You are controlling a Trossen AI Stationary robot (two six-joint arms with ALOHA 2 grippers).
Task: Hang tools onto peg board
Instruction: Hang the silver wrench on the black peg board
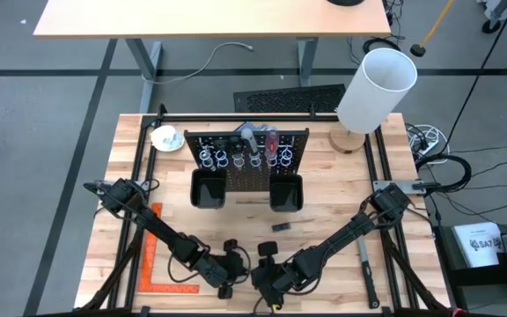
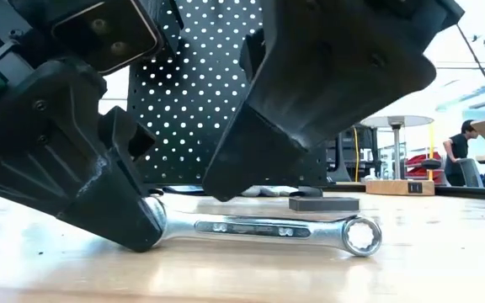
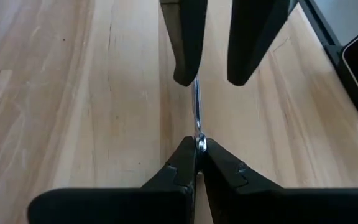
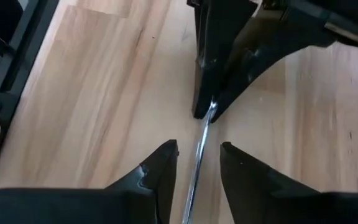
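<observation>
Both arms reach down to the front edge of the wooden table, and their tips almost meet there. A shiny silver wrench stands on edge on the wood between them. The left gripper is pinched tight on one end of the wrench, and in the low view that end goes under its black tip. The right gripper has its two fingers a little way apart. The thin wrench runs below the gap, and the fingers do not seem to squeeze it. The ring end of the wrench sticks out free on the wood. The black peg board stands up near the middle of the table, well away from the wrench. It has a row of silver wire rings with a few tools already standing in them, one with a red handle. Two black square bins sit at its foot. A small dark block lies on the wood between the board and the grippers. An orange square ruler lies by the left arm. A white tube lamp stands at the far right corner of the table.
</observation>
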